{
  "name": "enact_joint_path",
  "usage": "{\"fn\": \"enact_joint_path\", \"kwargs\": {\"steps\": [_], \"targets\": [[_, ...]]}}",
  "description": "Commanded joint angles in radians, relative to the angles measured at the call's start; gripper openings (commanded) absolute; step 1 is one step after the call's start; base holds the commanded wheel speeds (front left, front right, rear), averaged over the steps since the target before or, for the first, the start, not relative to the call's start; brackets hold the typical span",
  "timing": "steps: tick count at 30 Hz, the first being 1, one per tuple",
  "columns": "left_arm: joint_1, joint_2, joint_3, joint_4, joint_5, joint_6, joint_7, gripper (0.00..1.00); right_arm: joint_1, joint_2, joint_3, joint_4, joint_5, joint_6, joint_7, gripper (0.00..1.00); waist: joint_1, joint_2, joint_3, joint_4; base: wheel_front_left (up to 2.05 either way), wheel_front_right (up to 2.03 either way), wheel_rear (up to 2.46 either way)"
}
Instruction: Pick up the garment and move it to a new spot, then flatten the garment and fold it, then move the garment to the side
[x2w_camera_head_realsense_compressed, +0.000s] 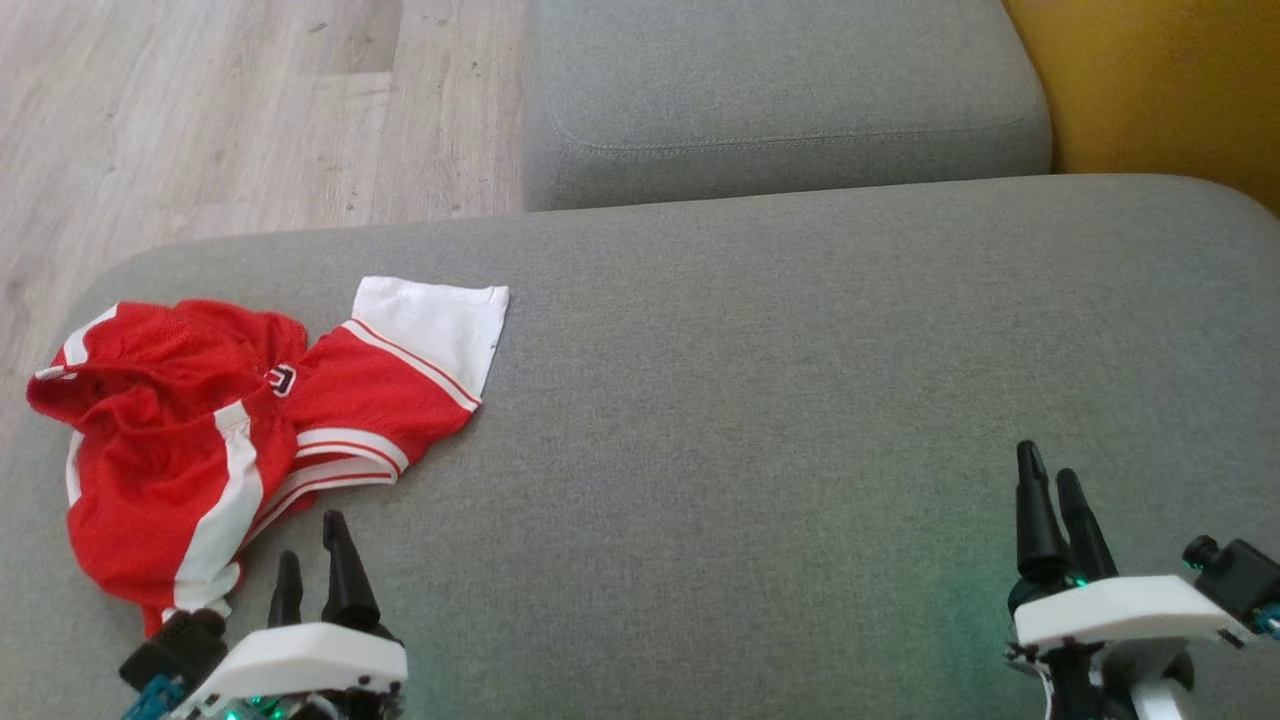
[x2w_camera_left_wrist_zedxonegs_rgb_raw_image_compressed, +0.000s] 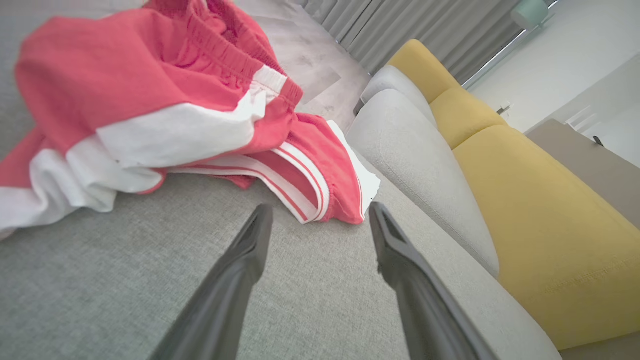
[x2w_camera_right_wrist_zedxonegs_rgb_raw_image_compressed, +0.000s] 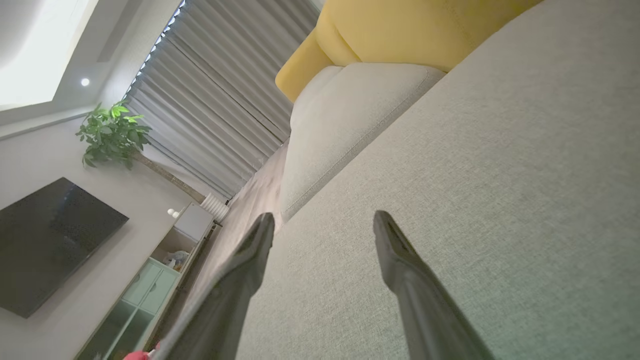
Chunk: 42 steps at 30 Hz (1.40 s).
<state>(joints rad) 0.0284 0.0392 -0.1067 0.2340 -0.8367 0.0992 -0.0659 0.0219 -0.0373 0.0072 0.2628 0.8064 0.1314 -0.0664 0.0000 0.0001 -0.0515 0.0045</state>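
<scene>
The garment (x2w_camera_head_realsense_compressed: 240, 420) is a pair of red shorts with white stripes and a white hem, lying crumpled at the left end of the grey sofa cushion (x2w_camera_head_realsense_compressed: 750, 400). In the left wrist view the garment (x2w_camera_left_wrist_zedxonegs_rgb_raw_image_compressed: 165, 100) spreads just beyond the fingertips. My left gripper (x2w_camera_head_realsense_compressed: 310, 540) (x2w_camera_left_wrist_zedxonegs_rgb_raw_image_compressed: 320, 212) hovers open just below and right of the garment's lower edge, holding nothing. My right gripper (x2w_camera_head_realsense_compressed: 1050, 470) (x2w_camera_right_wrist_zedxonegs_rgb_raw_image_compressed: 322, 220) stands open over bare cushion at the lower right, far from the garment.
A second grey cushion (x2w_camera_head_realsense_compressed: 780, 90) sits behind the seat, with yellow upholstery (x2w_camera_head_realsense_compressed: 1160, 80) at the far right. Wooden floor (x2w_camera_head_realsense_compressed: 200, 110) lies beyond the cushion's left edge. The right wrist view shows curtains (x2w_camera_right_wrist_zedxonegs_rgb_raw_image_compressed: 215, 100), a plant (x2w_camera_right_wrist_zedxonegs_rgb_raw_image_compressed: 112, 132) and a dark screen (x2w_camera_right_wrist_zedxonegs_rgb_raw_image_compressed: 50, 240).
</scene>
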Motion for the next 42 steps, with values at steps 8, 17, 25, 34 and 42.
{"fn": "enact_joint_path", "kwargs": {"steps": [8, 17, 25, 34, 42], "targets": [[-0.018, 0.008, -0.014, -0.042, 0.123, 0.034, -0.034, 1.0, -0.018, -0.009, 0.036, -0.049, -0.127, 0.0, -0.035, 1.0, 0.0, -0.0001, -0.01, -0.001, 0.0, 0.0, 0.0], [-0.012, 0.008, -0.039, -0.054, 0.239, 0.066, -0.061, 1.0, -0.013, -0.01, 0.063, -0.06, -0.246, 0.0, -0.061, 1.0, 0.0, -0.0001, -0.019, -0.004, 0.0, 0.0, 0.0], [-0.005, 0.009, -0.06, -0.061, 0.334, 0.09, -0.085, 1.0, -0.004, -0.01, 0.084, -0.071, -0.351, -0.001, -0.085, 1.0, 0.0, -0.0001, -0.027, -0.004, 0.0, 0.0, 0.0], [0.003, 0.009, -0.069, -0.069, 0.44, 0.114, -0.111, 1.0, 0.0, -0.011, 0.11, -0.083, -0.464, -0.001, -0.111, 1.0, 0.0, -0.0001, -0.035, -0.007, 0.0, 0.0, 0.0], [0.005, 0.01, -0.081, -0.077, 0.537, 0.139, -0.132, 1.0, 0.004, -0.011, 0.127, -0.092, -0.557, -0.001, -0.132, 1.0, 0.0, -0.0001, -0.041, -0.008, 0.0, 0.0, 0.0]]}}
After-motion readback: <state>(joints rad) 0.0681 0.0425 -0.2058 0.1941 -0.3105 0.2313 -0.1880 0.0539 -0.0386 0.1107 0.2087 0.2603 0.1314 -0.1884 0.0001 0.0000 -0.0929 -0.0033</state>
